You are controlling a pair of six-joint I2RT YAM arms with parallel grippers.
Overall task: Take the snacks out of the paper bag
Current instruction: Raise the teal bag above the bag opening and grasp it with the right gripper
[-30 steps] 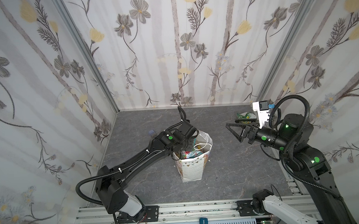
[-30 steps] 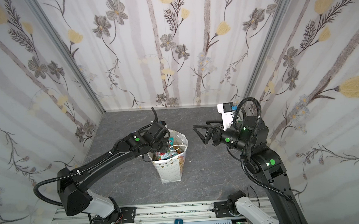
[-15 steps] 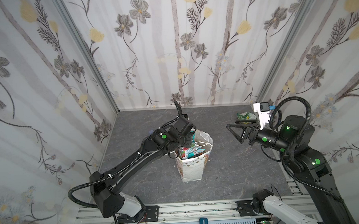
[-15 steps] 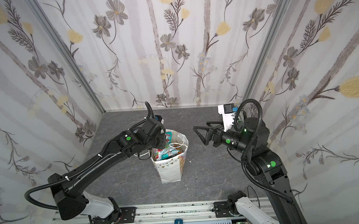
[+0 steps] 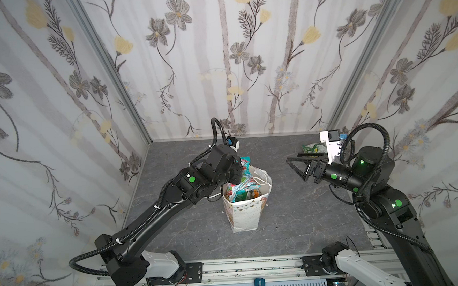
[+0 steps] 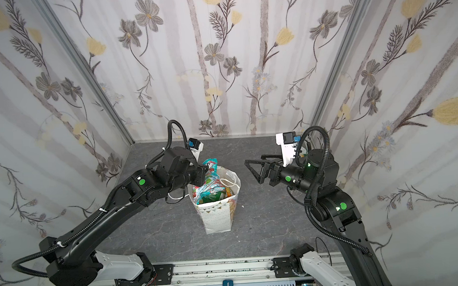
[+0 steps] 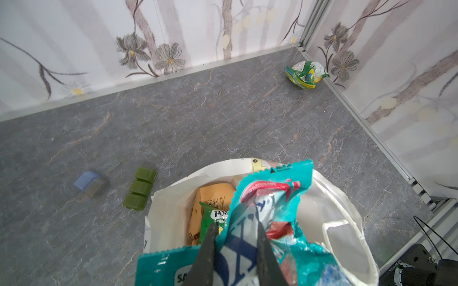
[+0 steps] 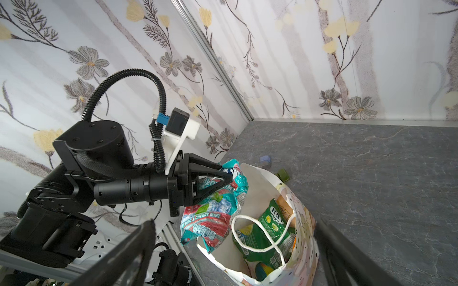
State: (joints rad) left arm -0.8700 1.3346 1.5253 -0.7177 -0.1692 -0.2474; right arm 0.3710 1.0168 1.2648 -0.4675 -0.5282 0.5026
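**Desk open around the bag**

Grey desk (image 5: 294, 221) shows on every side of the bag (image 5: 243, 215), which stands upright mid-desk, well apart from the walls. We see the left fingers (image 8: 228, 178) clamped on a teal packet (image 7: 272, 185) over its rim. The right fingers (image 5: 293, 158) are spread wide and empty, beside the bag.

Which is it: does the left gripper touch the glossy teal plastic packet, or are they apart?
Touching. In the right wrist view the left gripper is shut on the glossy teal packet.

"FOX'S" on green packet (image 8: 269, 226), "MINT & CHERRY MINT" on teal packet (image 8: 210, 213), remaining print unreadable
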